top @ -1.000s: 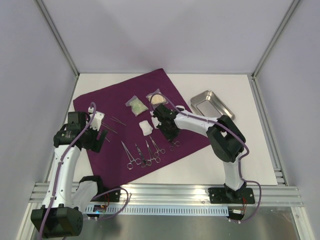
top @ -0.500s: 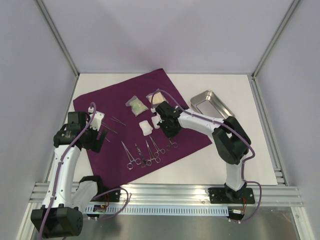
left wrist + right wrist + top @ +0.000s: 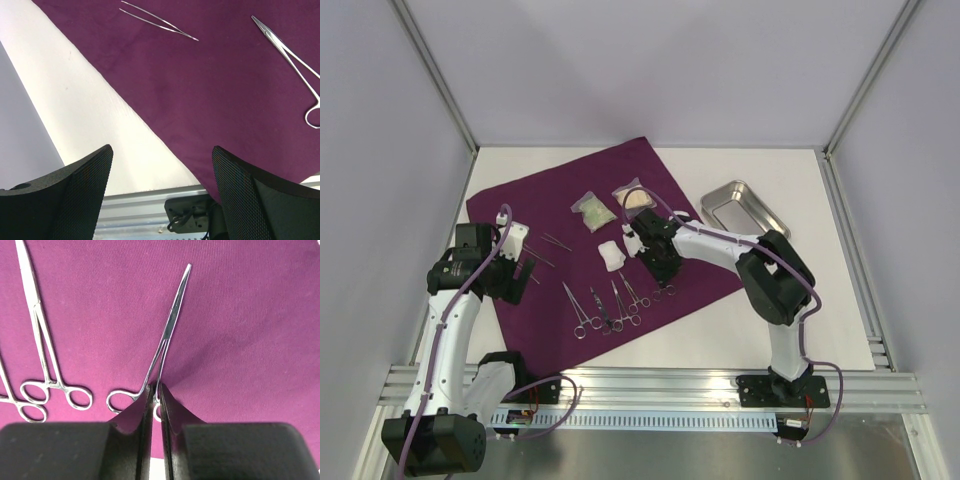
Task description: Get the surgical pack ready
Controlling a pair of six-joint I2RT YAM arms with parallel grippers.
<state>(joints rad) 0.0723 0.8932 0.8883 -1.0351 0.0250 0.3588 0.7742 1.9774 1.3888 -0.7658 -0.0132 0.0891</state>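
Steel forceps [image 3: 169, 330] point tip-first away from the right hand [image 3: 156, 390], lying lengthwise.

bright, even, diffuse light in every view, with only faint soft shadows. from above, the white bench [image 3: 700, 335] looks nearly washed out, and the steel tray [image 3: 745, 212] off to the side of the right claw [image 3: 663, 270] carries soft glare. ahead of that claw the forceps [image 3: 170, 325] glint and the purple cloth [image 3: 240, 315] weave is sharp; its fingers [image 3: 210, 450] are dark and soft. the left claw [image 3: 161, 150] fingers [image 3: 65, 195] sit dim, mesh still readable.
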